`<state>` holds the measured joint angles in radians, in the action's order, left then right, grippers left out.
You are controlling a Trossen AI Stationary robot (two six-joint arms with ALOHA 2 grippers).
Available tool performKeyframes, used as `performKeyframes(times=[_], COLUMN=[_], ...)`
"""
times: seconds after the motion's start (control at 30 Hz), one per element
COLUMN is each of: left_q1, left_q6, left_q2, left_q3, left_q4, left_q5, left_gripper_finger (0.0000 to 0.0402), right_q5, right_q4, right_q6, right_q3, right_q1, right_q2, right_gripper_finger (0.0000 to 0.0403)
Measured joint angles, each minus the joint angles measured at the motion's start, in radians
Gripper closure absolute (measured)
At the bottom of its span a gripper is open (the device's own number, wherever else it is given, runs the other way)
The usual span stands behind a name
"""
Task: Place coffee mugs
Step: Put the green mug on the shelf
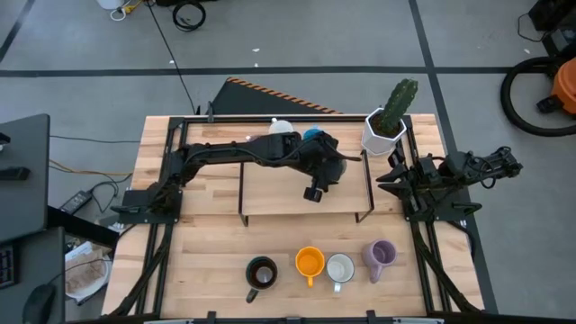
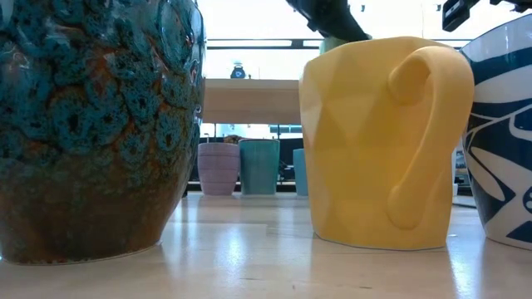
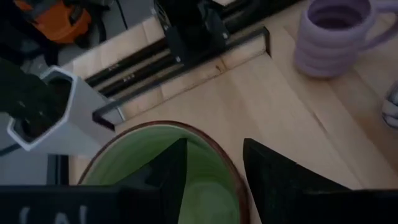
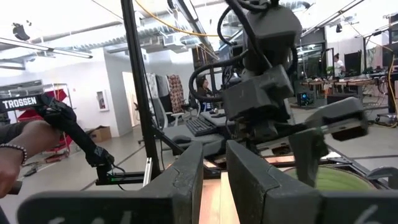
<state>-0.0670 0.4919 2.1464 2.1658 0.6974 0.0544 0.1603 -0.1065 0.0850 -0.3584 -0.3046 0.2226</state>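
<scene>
Your left gripper [image 3: 211, 180] straddles the rim of a green mug [image 3: 155, 155], one finger inside and one outside — not closed on the wall, the mug standing on the low shelf [image 1: 279, 193] at mid-table. Beside that shelf's far right corner stands the white cactus pot [image 1: 382, 133], close to the green mug. If you swing toward it, the mug could knock the pot; the mug could also slip or tilt.

Your right gripper [image 4: 214, 180] waits just right of the shelf, its fingers nearly together around nothing.

Only the high view shows four mugs lined up nearer than the shelf: dark mug [image 1: 261, 273], orange mug [image 1: 310, 263], white mug [image 1: 340, 268], lavender mug [image 1: 379, 256]. Only the left wrist view reveals the fingers open around the rim.
</scene>
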Motion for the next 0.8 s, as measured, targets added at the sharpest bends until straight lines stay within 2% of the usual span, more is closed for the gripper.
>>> performKeyframes(times=[0.43, 0.8], left_q1=[-0.008, -0.002], left_q6=[0.010, -0.036], left_q2=[0.001, -0.054], left_q3=[0.000, 0.028], left_q4=[-0.082, -0.011], left_q5=[0.005, -0.010], left_gripper_finger=[0.0237, 0.0237], right_q5=[-0.001, 0.061], right_q4=[-0.011, 0.036], right_q6=[0.004, -0.035], right_q3=[0.000, 0.000], right_q1=[0.000, 0.000], right_q2=[0.000, 0.000], right_gripper_finger=[0.0325, 0.0325])
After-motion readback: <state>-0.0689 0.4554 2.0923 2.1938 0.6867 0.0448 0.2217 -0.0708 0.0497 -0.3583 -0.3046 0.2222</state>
